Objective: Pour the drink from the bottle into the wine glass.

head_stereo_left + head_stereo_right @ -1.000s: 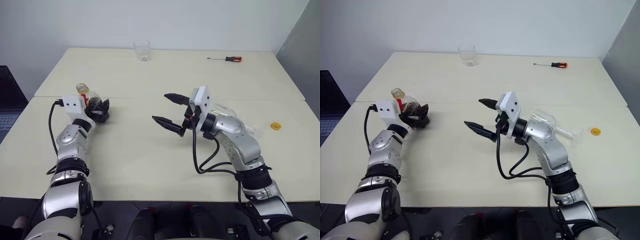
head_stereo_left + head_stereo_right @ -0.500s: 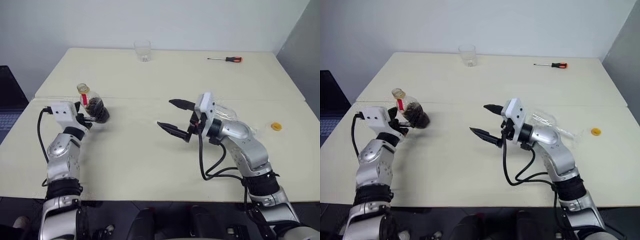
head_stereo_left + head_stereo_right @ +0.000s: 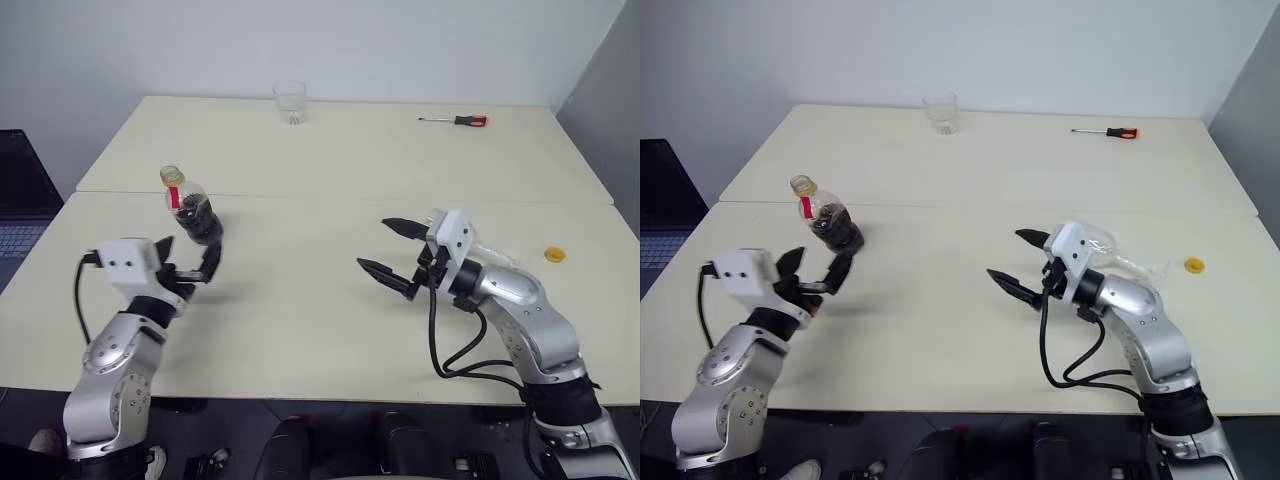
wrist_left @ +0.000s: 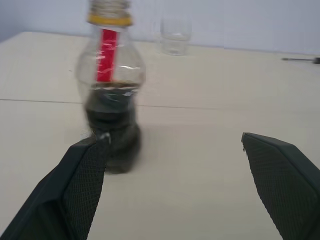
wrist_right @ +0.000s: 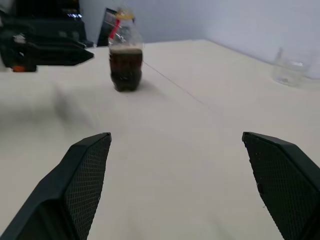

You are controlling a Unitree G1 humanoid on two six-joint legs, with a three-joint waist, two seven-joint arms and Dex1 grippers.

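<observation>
While squat rounded plastic bottle [image 3: 193, 211] stands, left hand [image 3: 195, 270] gapes, seemingly apart.

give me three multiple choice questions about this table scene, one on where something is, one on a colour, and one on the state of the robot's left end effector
1. Where does the screwdriver lie?
A. At the table's far edge, on the robot's right
B. Beside the bottle
C. Between the two end effectors

2. What colour is the label strip on the bottle?
A. Blue
B. Red
C. Green

3. What is the state of the left end effector?
A. Shut on the bottle
B. Shut on nothing
C. Open, with nothing held

Answers:
1. A, its orange-handled shape sits far back on the right, away from the bottle.
2. B, a red strip runs down from the neck, above the dark drink.
3. C, its black fingers stand spread, and the bottle stands upright on the table beyond them.
</observation>
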